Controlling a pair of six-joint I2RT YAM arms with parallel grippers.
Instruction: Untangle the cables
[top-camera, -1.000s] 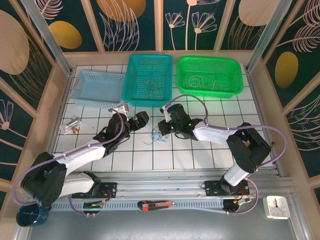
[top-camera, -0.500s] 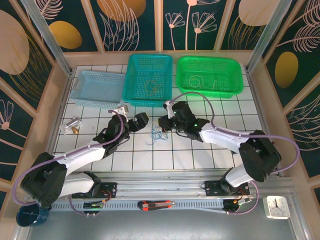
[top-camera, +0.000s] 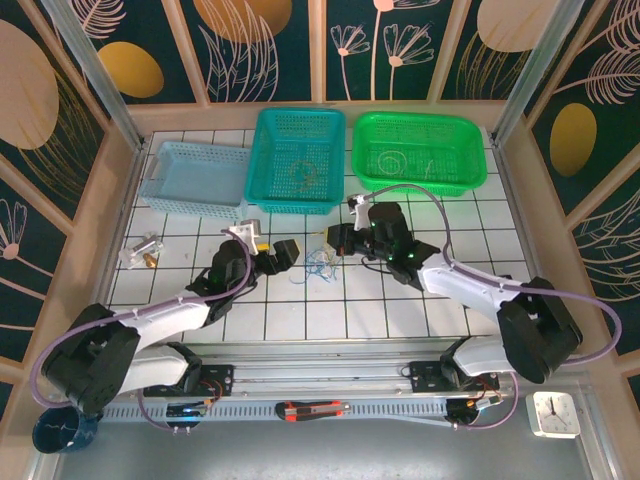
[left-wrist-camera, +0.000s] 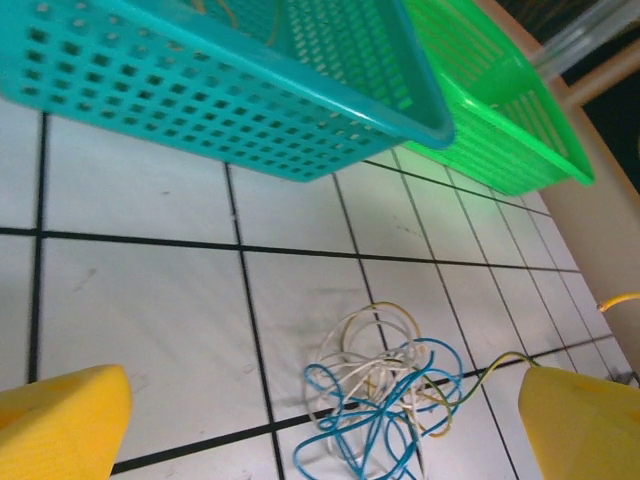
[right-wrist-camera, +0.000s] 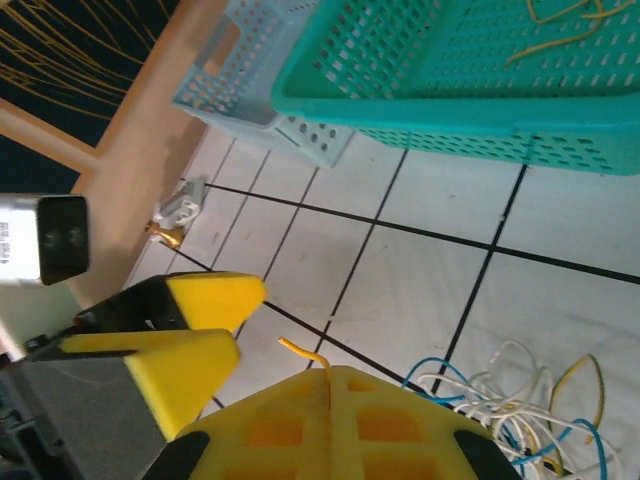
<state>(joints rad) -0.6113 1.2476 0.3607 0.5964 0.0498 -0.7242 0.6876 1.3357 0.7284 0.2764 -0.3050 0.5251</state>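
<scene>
Both grippers have shifted since a second ago, and the right arm now stretches farther out. Cables (top-camera: 318, 266) lie tangled on the tiles between them, near the teal basket (top-camera: 295, 203). Right gripper (top-camera: 334, 243) is closed on a yellowish strand, with only its stub showing past the pads. Left gripper (top-camera: 283, 250) gapes, its fingers cropped in its wrist view.

Right arm (top-camera: 470, 285) swung rightward; cables (top-camera: 319, 263) tugged slightly farther.
</scene>
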